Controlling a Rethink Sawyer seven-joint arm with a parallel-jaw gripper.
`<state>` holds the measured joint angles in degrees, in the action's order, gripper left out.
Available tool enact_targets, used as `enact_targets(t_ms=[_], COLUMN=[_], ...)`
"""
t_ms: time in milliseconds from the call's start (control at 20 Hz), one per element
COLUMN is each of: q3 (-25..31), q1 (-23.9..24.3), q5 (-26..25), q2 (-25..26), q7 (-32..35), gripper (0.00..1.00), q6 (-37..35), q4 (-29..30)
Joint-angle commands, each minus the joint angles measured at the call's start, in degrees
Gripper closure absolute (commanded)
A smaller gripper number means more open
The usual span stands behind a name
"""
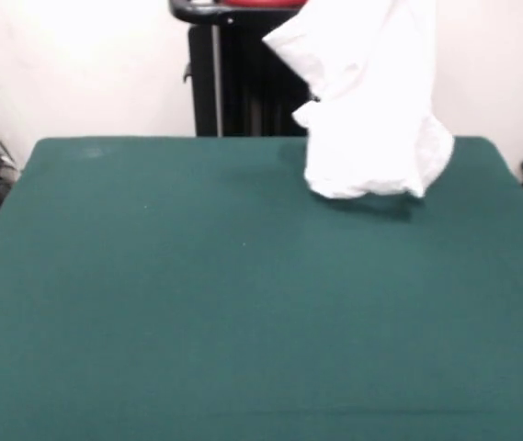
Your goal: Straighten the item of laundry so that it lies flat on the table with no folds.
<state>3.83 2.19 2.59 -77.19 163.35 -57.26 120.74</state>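
Table: green cloth top (197, 322), bare across the whole near part.
Shirt: white bundle (371, 119) hanging above the far right of the table, its bottom edge just over the cloth or barely brushing it (a shadow sits right under it); the top runs out of view.
Print: not showing, only plain white folds face the camera.
Handling: light, limp, soft; it will likely sag and fold on itself wherever it is let go.
Where to hold: probably a hem corner or shoulder seam, so the rest can drape out flat.
Gripper: its fingers are clamped on the shirt.
Pedestal: black post (233, 78) behind the table.
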Motion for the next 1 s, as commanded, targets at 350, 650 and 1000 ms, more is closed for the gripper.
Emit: enact_targets(t_ms=[350,650,1000], q3=[7.7,11.2,16.0], q1=[1.8,6.9,15.8], q5=[10.8,14.4,10.9], q2=[8.6,13.5,30.9], q7=[-13.7,-16.0,-21.9], gripper=[1.0,1.0,1.0], q6=[-5.0,-9.6,-5.7], q4=[5.3,2.5,-5.9])
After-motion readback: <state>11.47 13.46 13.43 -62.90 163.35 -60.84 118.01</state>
